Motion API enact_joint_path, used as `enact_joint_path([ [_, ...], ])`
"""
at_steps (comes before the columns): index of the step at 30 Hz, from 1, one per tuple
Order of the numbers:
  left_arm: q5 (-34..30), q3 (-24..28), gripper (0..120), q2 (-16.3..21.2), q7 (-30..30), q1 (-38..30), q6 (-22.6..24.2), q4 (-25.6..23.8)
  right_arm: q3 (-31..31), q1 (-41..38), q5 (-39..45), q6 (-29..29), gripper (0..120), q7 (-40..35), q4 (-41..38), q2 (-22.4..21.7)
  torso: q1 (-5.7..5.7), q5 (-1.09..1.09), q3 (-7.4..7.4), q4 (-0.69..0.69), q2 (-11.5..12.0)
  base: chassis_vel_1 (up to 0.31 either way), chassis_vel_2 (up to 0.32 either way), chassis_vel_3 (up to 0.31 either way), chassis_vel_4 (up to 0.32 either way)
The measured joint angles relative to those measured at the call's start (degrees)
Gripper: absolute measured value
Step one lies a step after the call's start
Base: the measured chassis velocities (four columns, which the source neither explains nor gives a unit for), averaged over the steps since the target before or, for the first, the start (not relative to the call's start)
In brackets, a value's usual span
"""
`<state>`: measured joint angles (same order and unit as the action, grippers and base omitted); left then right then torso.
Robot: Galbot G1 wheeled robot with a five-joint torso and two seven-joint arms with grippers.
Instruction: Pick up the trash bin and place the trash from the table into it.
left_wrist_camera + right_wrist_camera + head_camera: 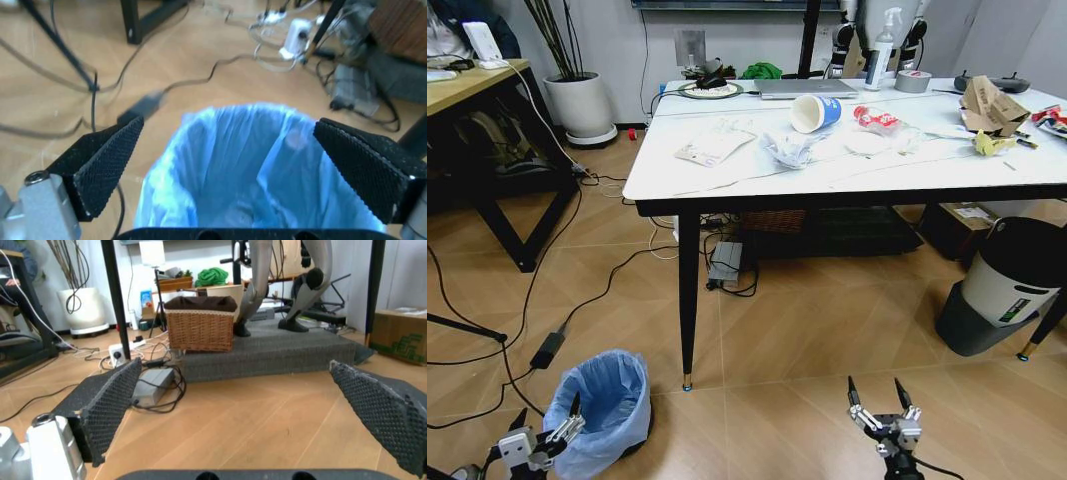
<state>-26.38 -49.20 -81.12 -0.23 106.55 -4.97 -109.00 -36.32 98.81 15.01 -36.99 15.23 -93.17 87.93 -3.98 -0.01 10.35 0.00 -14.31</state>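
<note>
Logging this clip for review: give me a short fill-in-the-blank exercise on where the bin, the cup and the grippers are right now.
1. The trash bin stands on the ____.
2. The bag lining it is light ____.
3. The paper cup lies on its side on the ____.
4. The left gripper, beside the bin's rim, and the right gripper, low over the floor, both have ____ fingers.

Missing words: floor; blue; table; open

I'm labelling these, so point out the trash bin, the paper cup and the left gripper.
trash bin (612,395), head view, blue liner.
paper cup (815,112), head view, its side.
left gripper (230,145), left wrist view, between its fingertips.
</note>
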Motion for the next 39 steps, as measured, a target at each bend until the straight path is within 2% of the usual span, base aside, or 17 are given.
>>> enact_joint_path([
  [10,-0.6,-1.2,100,0.6,-3.4,-1.8,6.6,3.6,-0.2,1.1,0.0,-0.7,100,0.4,0.2,-0.8,-0.06,0.00,0.12,0.00,-0.2,0.000,0.000,0.000,0.000],
  [15,-0.6,-1.4,100,0.8,-4.3,-3.4,8.4,5.2,-0.1,1.2,-0.4,-0.8,100,0.4,0.2,-0.9,-0.07,0.00,0.16,0.00,-0.2,0.000,0.000,0.000,0.000],
  [24,-1.6,-1.1,100,4.8,-4.6,-7.3,12.3,7.5,0.1,1.6,-1.4,-1.2,100,0.4,1.0,0.0,-0.10,0.00,0.22,0.01,-0.3,0.000,0.000,0.000,0.000],
  [39,-2.7,0.7,100,6.4,-4.7,-13.4,14.1,14.0,-0.5,1.9,-2.0,-1.2,100,0.5,1.8,0.9,-0.12,0.01,0.27,0.00,-0.4,0.000,0.000,0.000,0.000],
])
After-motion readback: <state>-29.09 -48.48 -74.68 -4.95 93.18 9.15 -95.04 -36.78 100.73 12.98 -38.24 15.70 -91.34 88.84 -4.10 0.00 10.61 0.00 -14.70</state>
